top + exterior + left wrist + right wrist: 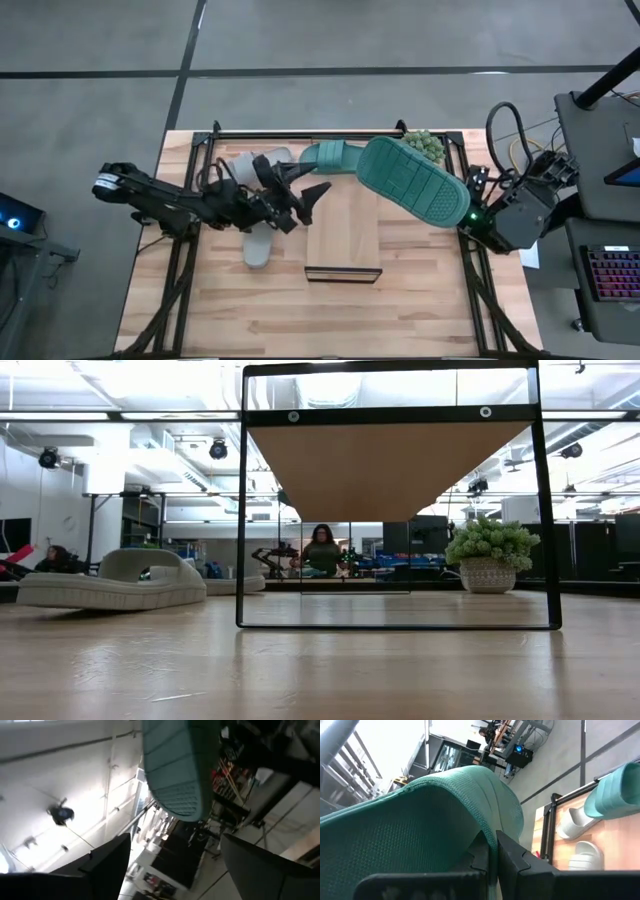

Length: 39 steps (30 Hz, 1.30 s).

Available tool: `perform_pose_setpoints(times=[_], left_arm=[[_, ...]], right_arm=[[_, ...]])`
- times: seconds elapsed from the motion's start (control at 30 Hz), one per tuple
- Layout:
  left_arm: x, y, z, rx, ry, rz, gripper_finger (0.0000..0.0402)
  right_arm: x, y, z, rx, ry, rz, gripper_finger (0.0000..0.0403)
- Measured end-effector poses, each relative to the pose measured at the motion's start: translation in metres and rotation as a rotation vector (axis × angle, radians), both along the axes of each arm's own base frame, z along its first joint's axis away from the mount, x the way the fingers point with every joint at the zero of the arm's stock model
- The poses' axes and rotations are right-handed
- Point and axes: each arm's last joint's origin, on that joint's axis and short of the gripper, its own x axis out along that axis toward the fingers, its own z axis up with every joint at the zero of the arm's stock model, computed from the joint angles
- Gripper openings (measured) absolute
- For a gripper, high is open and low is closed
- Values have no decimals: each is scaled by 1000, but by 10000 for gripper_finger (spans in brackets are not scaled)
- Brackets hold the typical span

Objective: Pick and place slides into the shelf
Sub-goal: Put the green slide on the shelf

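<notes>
The left arm reaches in from the tabletop's left edge, stretched high and nearly level toward the middle. Its left pincer (305, 200) stands with its two fingers spread wide and nothing between them, pointing toward the far end of the shelf (342, 245). In the left wrist view the dark fingers (107, 862) sit well apart, and the ribbed sole of a raised teal slide (177, 770) shows beyond them, apart from the fingers.

The right arm comes from the right edge of the tabletop (420, 300), its wrist angled toward the centre. The right pincer (492, 852) is clamped on the edge of that teal slide (415, 180), holding it up in the air with the ribbed sole turned upward, tilted over the right far part of the tabletop. In the right wrist view the fingers meet tightly on the thin rim of the teal rubber.

A second teal slide (330, 157) lies at the far end of the shelf, just beside the held one. One light grey slide (250, 165) lies on the far left of the tabletop, partly under the left arm; another grey slide (257, 248) lies nearer, just beside the shelf's left side. A small potted plant (425, 146) stands at the far right corner.

In the low view a person (322, 550) sits in the room behind.
</notes>
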Motion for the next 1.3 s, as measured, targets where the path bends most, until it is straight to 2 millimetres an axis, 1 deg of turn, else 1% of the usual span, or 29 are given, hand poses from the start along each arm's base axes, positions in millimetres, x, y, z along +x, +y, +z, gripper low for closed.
perform_pose_setpoints(times=[0.3,0.43,0.53,0.87,1.3], left_arm=[[17,-4,-15,159,92,43,292],[22,-6,-18,145,26,50,292],[24,-6,-18,156,-14,68,292],[27,-6,-20,174,2,75,292],[25,-6,-18,164,-24,75,292]], right_arm=[[21,8,-4,31,-41,-20,8],[28,14,-7,44,-53,-19,8],[34,18,-11,59,-65,-19,9],[48,28,-18,95,-99,-24,9],[63,32,-28,135,-128,-39,8]])
